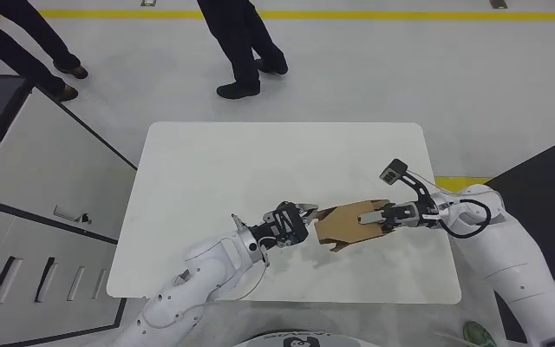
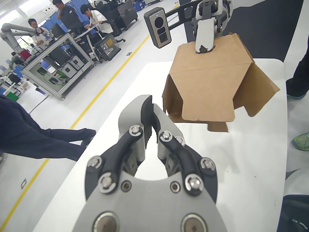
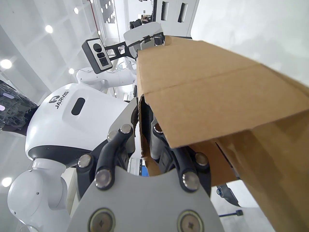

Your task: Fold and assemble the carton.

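A brown cardboard carton (image 1: 347, 224), part-opened with loose flaps, is held well above the white table near its front right. My right gripper (image 1: 371, 218) is shut on the carton's right end; in the right wrist view a cardboard wall (image 3: 205, 92) runs between its fingers (image 3: 125, 131). In the left wrist view the carton (image 2: 210, 83) hangs tilted with its open end and flaps toward the camera, and a right finger (image 2: 204, 39) is pressed on its far panel. My left gripper (image 1: 308, 212) (image 2: 152, 108) is shut on nothing, just short of the carton's left flaps.
The white table (image 1: 260, 165) has bare surface across its back and left. A grey cabinet (image 1: 43, 173) stands against the table's left side. A dark panel (image 1: 529, 173) stands off the right edge behind the right arm.
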Available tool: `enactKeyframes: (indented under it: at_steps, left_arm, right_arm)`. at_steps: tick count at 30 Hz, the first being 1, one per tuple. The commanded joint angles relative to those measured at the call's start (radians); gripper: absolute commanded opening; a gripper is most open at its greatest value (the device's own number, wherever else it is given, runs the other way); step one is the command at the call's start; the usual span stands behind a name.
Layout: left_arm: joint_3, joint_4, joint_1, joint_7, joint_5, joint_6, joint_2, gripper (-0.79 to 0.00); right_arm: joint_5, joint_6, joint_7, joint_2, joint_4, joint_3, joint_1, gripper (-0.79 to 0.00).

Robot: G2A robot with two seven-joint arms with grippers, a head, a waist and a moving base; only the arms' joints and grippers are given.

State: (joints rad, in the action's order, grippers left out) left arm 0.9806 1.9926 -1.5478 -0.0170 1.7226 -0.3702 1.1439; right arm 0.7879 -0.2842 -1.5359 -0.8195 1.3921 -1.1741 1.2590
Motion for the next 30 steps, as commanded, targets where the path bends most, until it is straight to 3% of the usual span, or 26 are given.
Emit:
enactKeyframes:
  at_steps: [1,16,30]
  left_arm:
    - [0.003,-0.004,0.003,0.000,-0.006,-0.002,0.000,-0.785]
    - [0.002,-0.015,0.002,0.033,-0.053,-0.051,-0.003,-0.785]
    - [0.002,-0.031,0.020,0.034,-0.040,-0.013,0.000,-0.785]
  right_arm:
    - [0.009,0.000,0.000,0.000,-0.008,-0.004,0.001,-0.785]
    - [0.034,0.000,0.000,-0.007,-0.008,-0.023,0.011,-0.785]
    - [0.011,0.000,0.000,0.003,0.024,-0.004,0.012,-0.785]
